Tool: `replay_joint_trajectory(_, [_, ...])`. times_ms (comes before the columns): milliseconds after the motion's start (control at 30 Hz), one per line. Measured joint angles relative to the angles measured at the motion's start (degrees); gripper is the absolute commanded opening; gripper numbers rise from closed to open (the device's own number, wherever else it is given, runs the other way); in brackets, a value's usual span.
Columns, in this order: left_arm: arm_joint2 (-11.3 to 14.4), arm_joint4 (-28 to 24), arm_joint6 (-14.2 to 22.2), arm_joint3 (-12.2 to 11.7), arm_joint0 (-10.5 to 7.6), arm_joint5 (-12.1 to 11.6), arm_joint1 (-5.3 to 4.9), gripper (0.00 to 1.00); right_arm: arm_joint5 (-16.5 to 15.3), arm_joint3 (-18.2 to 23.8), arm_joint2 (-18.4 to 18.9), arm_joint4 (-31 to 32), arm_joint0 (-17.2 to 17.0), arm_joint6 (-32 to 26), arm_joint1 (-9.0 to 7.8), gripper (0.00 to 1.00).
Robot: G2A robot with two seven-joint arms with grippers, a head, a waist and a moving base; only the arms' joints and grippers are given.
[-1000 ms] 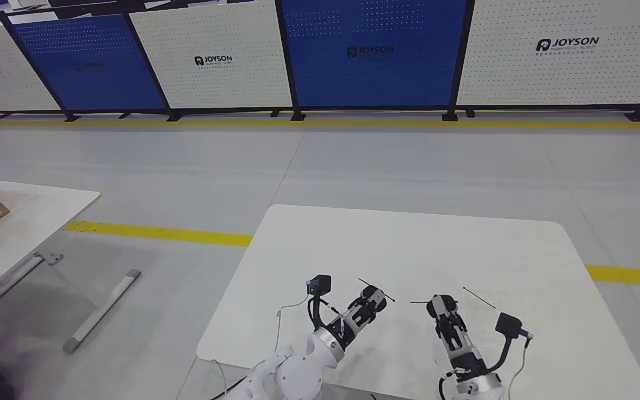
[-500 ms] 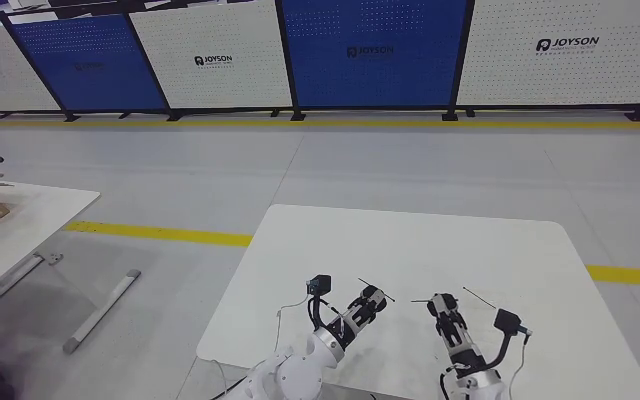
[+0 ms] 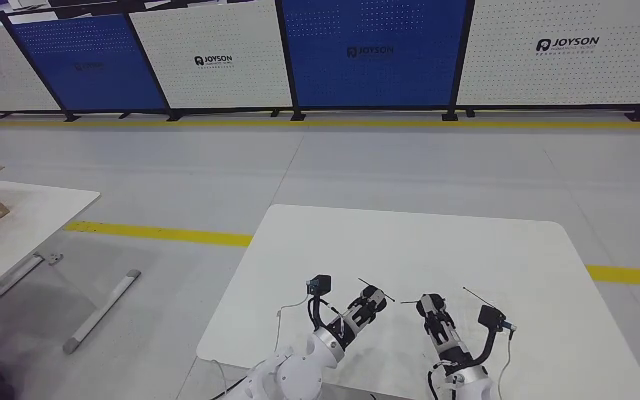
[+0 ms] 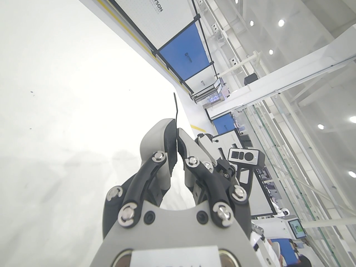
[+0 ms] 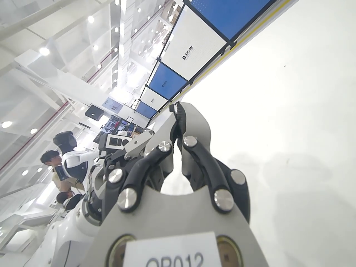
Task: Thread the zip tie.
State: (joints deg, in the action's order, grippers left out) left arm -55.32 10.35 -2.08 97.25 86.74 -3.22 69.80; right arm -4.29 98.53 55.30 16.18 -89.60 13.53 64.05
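Okay, big white desk (image 3: pixel 400 235) in front of me, and the threading isn't done yet. As far as I can judge, nothing has gone through anything. Both arms sit low at the near edge of the desk. The left arm (image 3: pixel 335 330) slants inward and the right arm (image 3: pixel 452 350) leans in to meet it, their tips near each other but apart, with bare desk between.

Left tool (image 4: pixel 176 129): pinched tight, no gap at the fingertips. Right tool (image 5: pixel 178 120): clamped down just the same.

Now the zip tie (image 4: pixel 175 106) — a thin black strip gripped in the left tool, with a free length standing out past the fingertips and slightly bent. A second thin dark strip (image 3: pixel 478 296) lies flat on the desk just beyond the right arm, touched by nothing; maybe a spare.

Smallest of all, a little black nub (image 5: pixel 172 108) pokes out at the very tip of the right tool. I'd guess that's a head end, but I can't tell whether it belongs to the same tie.

So the pickup looks finished. What's left is the fiddly bit: closing that gap, lining the strip's tip up with the slot, and pushing it through.
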Motion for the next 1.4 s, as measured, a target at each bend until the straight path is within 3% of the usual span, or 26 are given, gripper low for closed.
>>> replay_joint_trajectory(300, [0.0,0.0,0.0,0.0,0.0,0.0,0.0,0.0,-1.4,1.0,0.9,0.3,-1.1,-1.4,0.25,0.0])
replay_joint_trajectory(1400, [0.0,0.0,0.0,0.0,0.0,0.0,0.0,0.0,-0.1,0.5,1.9,0.8,-1.0,-3.2,2.13,0.0])
